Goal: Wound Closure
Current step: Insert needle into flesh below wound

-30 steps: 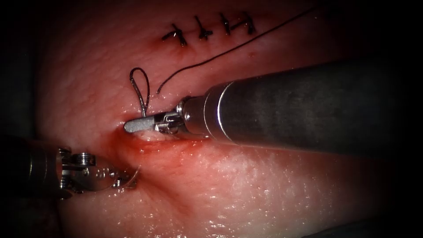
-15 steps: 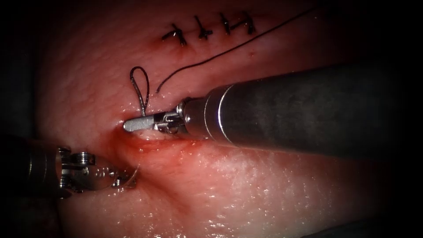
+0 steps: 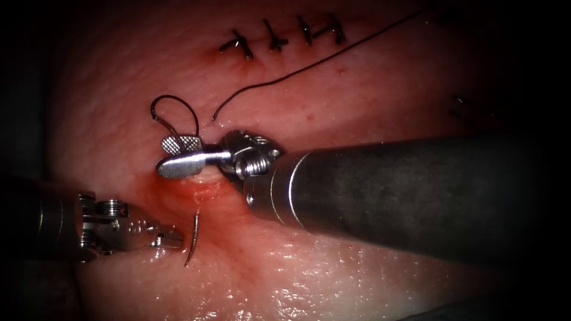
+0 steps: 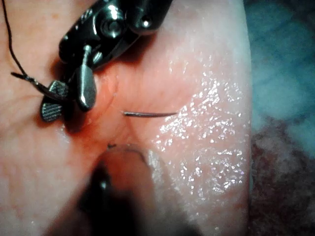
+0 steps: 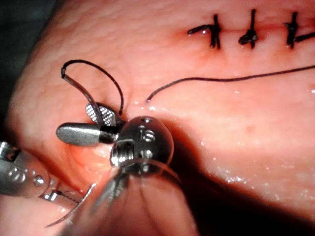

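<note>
At open end of cut in pale pink glistening tissue (image 3: 333, 261): right arm's steel tool (image 3: 178, 156), jaws parted, holding nothing, dark thread loop (image 3: 172, 113) beside upper jaw. Thin curved steel needle (image 3: 193, 239) stands partly in tissue below, both ends in view. Left arm's steel tool (image 3: 169, 241) just left of needle; cannot tell jaw state.

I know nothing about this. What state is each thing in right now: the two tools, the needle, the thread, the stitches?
Right tool: fingers open, holding nothing; the thread loop runs down to them.
Left tool: tip right beside the needle; whether it grips it is unclear.
Needle: partly in the tissue, both ends in view.
Thread: slack, curled in a loop.
Stitches: tied.
</note>
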